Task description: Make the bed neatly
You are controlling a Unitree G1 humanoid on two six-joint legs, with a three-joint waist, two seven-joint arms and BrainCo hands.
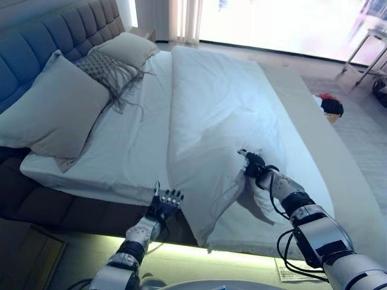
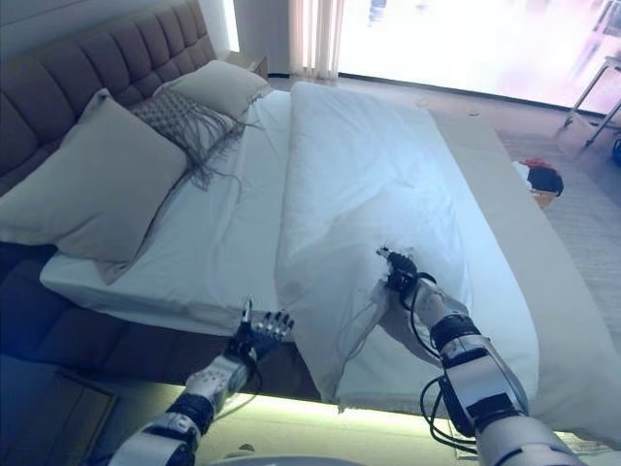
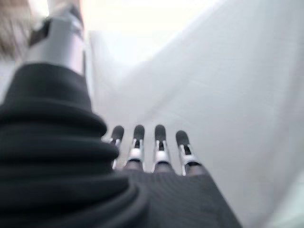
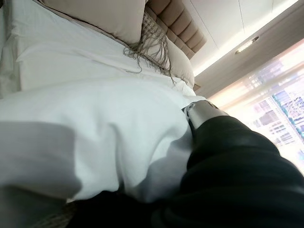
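My right wrist view shows only my thumb over white duvet [image 1: 224,115]; the head views show my right hand [image 1: 254,163] bunching it at 3 o'clock. My left hand [image 1: 166,202], fingers straight and empty, hovers by the bed [image 1: 84,208] edge (6 o'clock). Pillows [image 1: 57,112] at 10.

My right hand [image 1: 254,163] pinches raised fold of white duvet [image 1: 224,115] near bed's foot end; duvet folded back along its long edge, bare sheet [image 1: 130,142] exposed beside it; my left hand [image 1: 164,204] at mattress edge, fingers straight, holding nothing; pillows [image 1: 57,112] against padded headboard [image 1: 51,36].
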